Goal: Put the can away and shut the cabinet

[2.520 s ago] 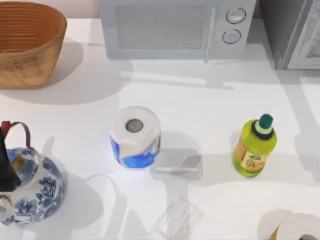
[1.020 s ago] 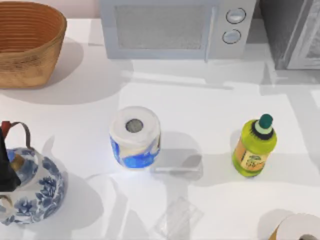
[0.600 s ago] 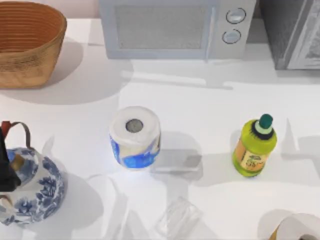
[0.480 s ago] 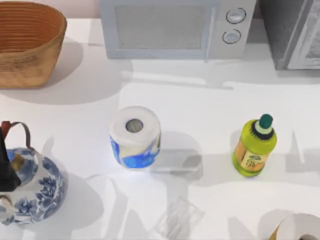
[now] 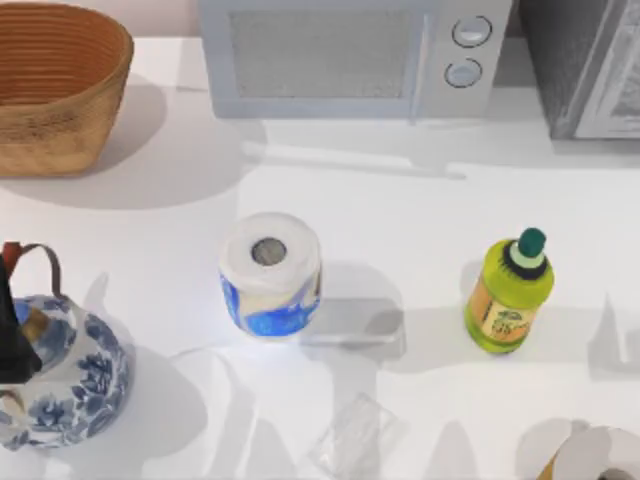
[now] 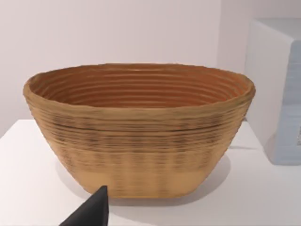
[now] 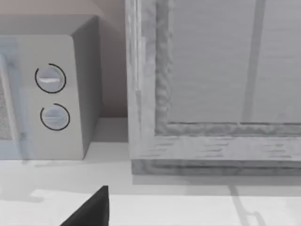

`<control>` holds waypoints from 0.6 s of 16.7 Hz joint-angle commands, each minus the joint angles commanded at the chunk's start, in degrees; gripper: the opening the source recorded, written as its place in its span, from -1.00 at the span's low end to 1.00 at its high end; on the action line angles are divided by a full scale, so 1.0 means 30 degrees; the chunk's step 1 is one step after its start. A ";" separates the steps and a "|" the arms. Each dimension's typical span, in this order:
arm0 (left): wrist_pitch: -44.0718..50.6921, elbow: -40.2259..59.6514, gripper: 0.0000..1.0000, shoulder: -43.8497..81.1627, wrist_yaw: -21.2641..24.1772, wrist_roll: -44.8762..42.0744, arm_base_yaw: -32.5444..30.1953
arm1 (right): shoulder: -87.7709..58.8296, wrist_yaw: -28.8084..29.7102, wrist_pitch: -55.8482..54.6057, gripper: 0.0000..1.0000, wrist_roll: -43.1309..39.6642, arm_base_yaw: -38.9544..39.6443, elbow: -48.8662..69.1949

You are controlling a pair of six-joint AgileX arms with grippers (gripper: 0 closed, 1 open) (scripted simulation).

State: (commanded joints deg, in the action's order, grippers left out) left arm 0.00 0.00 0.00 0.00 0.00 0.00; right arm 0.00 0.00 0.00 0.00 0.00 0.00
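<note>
While shadows slid toward lower right, can stayed untouched mid-frame. Right gripper faces cabinet, left gripper faces basket. Grip state: can't tell. Pickup prob. not begun.

The table is plain white. The wicker basket is tan outside with a warmer orange-brown, ribbed inside, and darker streaks band its wall in the left wrist view. The microwave is pale grey with a finely speckled grey door panel and two round white dials ringed in dark grey. The cabinet is a mottled light grey with a streaked frame. The can is white on top with a grey centre, its side blue and white with a tan band. The bottle is lime green with a dark green cap and an orange label. The teapot is white with blue floral painting and a dark handle.
</note>
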 joint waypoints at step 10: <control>0.0000 0.0000 1.00 0.0000 0.0000 0.0000 0.0000 | -0.3171 -0.2659 -0.2867 1.00 -0.0080 -0.2447 0.0931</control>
State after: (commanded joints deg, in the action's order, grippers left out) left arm 0.00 0.00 0.00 0.00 0.00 0.00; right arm -9.51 -7.98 -8.60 -0.24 -7.34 2.79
